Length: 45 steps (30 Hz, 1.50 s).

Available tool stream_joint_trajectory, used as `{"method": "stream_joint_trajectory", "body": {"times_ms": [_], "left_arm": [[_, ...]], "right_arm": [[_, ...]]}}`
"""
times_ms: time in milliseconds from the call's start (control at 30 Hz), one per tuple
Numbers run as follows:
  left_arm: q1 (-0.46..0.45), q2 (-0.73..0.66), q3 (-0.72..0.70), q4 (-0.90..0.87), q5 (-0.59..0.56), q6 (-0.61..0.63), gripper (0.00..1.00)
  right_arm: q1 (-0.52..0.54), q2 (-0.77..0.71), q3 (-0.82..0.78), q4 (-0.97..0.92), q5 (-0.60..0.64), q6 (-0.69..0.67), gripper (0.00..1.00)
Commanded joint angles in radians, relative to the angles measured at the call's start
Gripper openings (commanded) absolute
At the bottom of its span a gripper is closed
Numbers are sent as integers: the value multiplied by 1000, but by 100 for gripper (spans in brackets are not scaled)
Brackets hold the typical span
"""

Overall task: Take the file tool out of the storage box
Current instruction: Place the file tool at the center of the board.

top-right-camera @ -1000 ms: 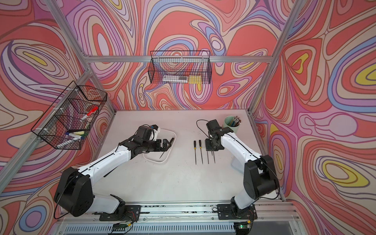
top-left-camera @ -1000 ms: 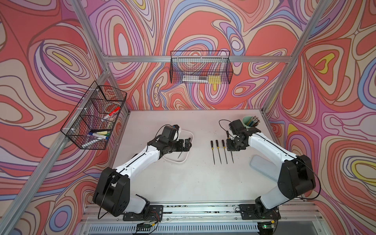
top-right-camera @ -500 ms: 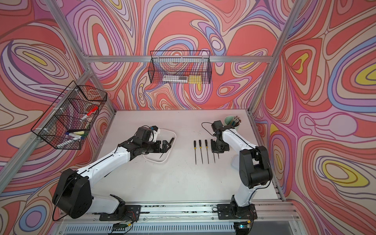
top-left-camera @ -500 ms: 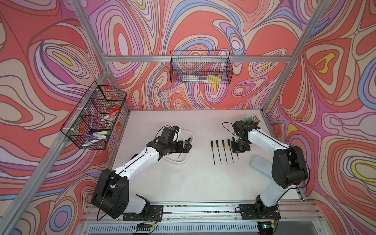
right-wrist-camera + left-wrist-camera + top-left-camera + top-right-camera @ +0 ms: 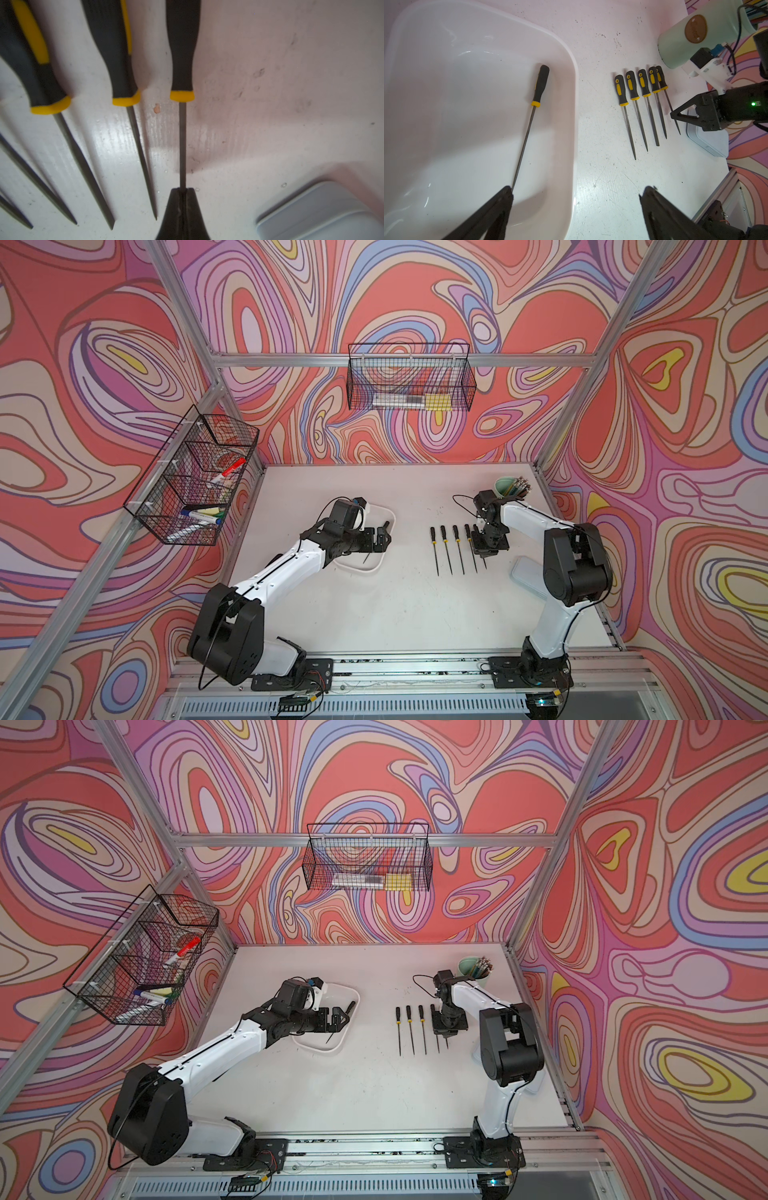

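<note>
- The file [image 5: 528, 128] has a black handle, a yellow collar and a long, thin grey shaft.
- It lies flat inside the storage box [image 5: 467, 93], along the box's right side, with its handle toward the far end and its tip toward the near end.
- The storage box is a shallow white tray with rounded corners and a raised rim. It sits left of centre on the bench [image 5: 374, 614].
- The left jaws stand wide over the near right part of the box and hold nothing.
- The right jaws are closed on the shaft of another file [image 5: 182, 135]. This is the rightmost in a row of files [image 5: 643, 87] lying on the bench to the right of the box, handles far and tips near. Whether it rests on the bench cannot be told.
- Only the left wrist view shows all five files of the row nearly whole. In both top views the right arm covers most of the last one.
- In the left wrist view the tip of the boxed file runs out of sight behind one finger [image 5: 496, 207].
- Only the right wrist view shows the grip up close, the jaws meeting on the shaft below the yellow collar.
- Only the top views show the two wire baskets [image 5: 409, 381] on the walls.
</note>
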Motion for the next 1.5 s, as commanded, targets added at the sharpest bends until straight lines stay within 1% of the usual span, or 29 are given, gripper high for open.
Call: {"method": "stream_joint_trajectory", "body": {"times_ms": [0,267,433,467,567,633,733,900,933,1033,1133,1200,1300,1367,1467], "left_arm": [[-1,13,-6,14,-4,18,99],[-1,32,2,7,-18,24,99],[-1,44,13,-9,-51,41,99],[-1,50,18,-15,-64,46,99],[2,72,42,-29,-89,72,99],[1,95,65,-45,-102,85,99],[2,122,99,-58,-132,97,98],[1,209,195,-108,-183,133,92],[1,233,220,-123,-188,136,91],[1,306,281,-145,-237,140,85],[1,379,341,-161,-267,155,78],[2,432,388,-177,-274,165,73],[2,500,440,-188,-274,176,64],[1,535,467,-193,-266,180,59],[2,576,496,-193,-263,188,51]], "right_arm": [[-12,27,19,12,13,-12,0],[-14,60,12,28,28,-12,0],[-15,70,1,40,26,-12,0],[-15,69,-3,41,28,-13,5],[-15,60,-8,43,28,-12,10],[-14,48,-15,47,27,-9,18],[-14,24,-19,45,37,-6,36],[-14,-80,-16,54,-1,2,51],[-14,-93,-18,59,-17,5,53],[-12,-204,-33,84,-67,12,63],[-12,-294,-64,120,-131,16,76],[-11,-353,-92,157,-205,17,86],[-11,-424,-134,210,-299,27,97],[-10,-457,-155,237,-338,34,98],[-10,-477,-168,246,-360,40,98]]}}
